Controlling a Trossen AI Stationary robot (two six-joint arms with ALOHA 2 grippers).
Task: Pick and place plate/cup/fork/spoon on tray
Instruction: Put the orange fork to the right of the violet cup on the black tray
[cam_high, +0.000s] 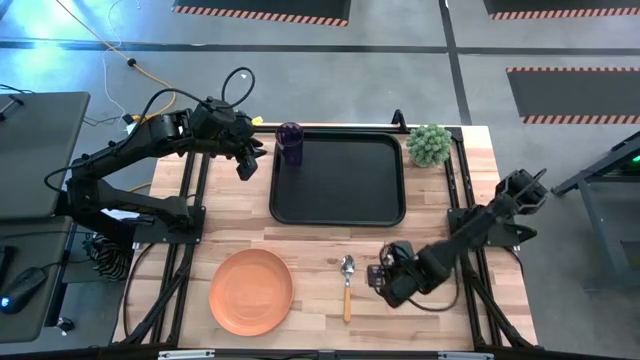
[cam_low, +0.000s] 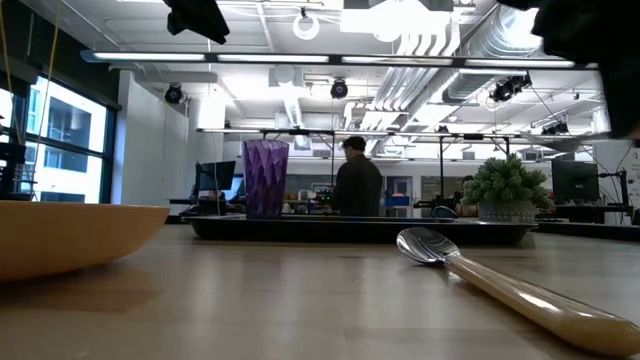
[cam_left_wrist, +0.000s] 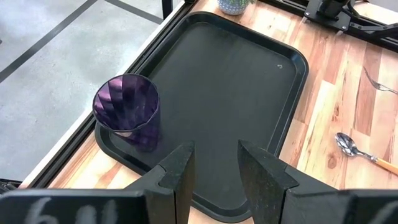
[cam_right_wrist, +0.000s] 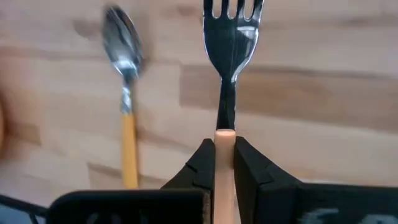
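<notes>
Right tool (cam_right_wrist: 224, 163): pinching the fork (cam_right_wrist: 230, 37) by its orange handle, tines pointing away, low over the desk (cam_high: 310, 250) just right of the spoon (cam_high: 347, 285). Spoon lies flat between tool and plate (cam_high: 251, 291). Left tool (cam_left_wrist: 214, 165): fingers spread, holding nothing, above the tray's (cam_high: 338, 215) left edge. Cup (cam_high: 290, 142) stands upright in the tray's far left corner. Plant (cam_high: 429, 144) beside the tray's far right corner.
</notes>
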